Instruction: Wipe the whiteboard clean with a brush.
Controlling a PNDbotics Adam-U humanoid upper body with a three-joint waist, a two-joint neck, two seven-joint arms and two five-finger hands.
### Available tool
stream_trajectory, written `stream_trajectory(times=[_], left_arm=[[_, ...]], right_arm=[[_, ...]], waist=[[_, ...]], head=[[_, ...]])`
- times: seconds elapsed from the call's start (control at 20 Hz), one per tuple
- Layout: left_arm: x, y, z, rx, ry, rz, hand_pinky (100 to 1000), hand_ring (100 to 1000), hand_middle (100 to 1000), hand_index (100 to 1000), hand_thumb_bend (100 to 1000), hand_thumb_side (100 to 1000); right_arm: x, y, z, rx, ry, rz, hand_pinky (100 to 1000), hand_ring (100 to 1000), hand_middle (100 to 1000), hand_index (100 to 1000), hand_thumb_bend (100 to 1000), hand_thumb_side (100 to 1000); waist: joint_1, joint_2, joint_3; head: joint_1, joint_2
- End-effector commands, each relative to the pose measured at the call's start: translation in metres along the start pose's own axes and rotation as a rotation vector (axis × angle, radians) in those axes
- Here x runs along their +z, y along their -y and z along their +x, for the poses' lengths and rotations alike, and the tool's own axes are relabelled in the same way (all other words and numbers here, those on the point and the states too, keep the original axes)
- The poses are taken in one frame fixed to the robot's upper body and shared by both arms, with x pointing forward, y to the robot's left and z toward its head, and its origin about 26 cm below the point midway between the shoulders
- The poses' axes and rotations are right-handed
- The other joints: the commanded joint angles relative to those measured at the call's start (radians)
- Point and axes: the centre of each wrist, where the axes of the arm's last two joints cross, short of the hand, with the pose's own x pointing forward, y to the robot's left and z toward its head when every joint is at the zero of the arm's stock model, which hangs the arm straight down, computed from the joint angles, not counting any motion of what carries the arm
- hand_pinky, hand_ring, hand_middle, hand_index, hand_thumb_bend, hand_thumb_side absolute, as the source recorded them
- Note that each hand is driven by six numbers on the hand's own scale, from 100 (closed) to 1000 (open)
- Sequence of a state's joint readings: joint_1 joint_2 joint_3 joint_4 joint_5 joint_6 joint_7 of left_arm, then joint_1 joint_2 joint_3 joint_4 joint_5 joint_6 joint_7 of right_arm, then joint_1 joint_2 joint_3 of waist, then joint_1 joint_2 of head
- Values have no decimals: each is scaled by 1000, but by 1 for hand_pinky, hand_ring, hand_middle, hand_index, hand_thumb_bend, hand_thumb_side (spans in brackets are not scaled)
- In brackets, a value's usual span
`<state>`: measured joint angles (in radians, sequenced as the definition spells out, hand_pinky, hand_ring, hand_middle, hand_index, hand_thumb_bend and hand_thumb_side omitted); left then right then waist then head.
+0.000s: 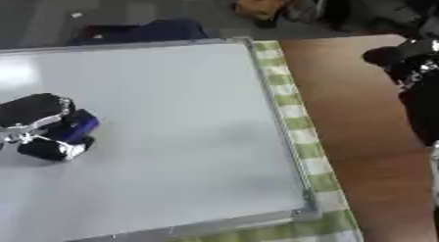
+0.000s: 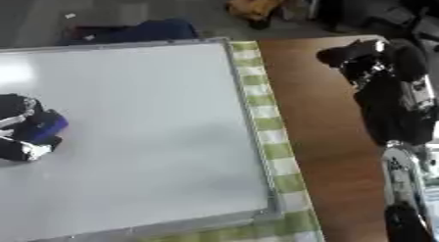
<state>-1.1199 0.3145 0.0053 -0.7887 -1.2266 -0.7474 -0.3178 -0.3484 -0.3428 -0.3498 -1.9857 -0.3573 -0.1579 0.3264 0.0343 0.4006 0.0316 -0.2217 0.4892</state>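
Whiteboard (image 1: 171, 138), a large white panel in a silver metal frame, lies flat on a green-and-white checked cloth (image 1: 296, 113) over the brown wooden tabletop (image 1: 360, 113), its visible surface showing no clear marks beyond a faint grey smudge near the middle. The robot's black left hand (image 1: 34, 113) rests on the board's left side, fingers curled round a small blue block-shaped brush (image 1: 75, 126), while the black right hand (image 2: 364, 60) hangs over the bare tabletop, fingers too unclear to judge. Wiping appears nearly finished, pending that smudge and the unseen left edge.
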Motion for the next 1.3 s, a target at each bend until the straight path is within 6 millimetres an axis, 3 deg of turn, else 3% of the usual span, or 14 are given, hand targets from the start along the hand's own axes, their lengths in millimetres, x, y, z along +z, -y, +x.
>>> stream_trajectory(times=[0.05,0.8,1.3], left_arm=[[-13,3,12,-24,46,-24,507,381,172,173,242,571],[-6,5,5,-30,8,-1,494,368,189,130,166,571],[10,12,-11,-7,-118,10,491,363,187,126,121,587]], right_arm=[[-5,1,6,17,23,20,835,726,523,635,447,779],[-5,1,6,13,18,21,835,725,520,634,448,779],[-4,1,6,15,15,23,835,725,519,634,448,776]], waist=[[-4,-12,-4],[-5,-18,-4],[-7,-18,-2]], head=[[2,-10],[1,-16],[-1,-21]])
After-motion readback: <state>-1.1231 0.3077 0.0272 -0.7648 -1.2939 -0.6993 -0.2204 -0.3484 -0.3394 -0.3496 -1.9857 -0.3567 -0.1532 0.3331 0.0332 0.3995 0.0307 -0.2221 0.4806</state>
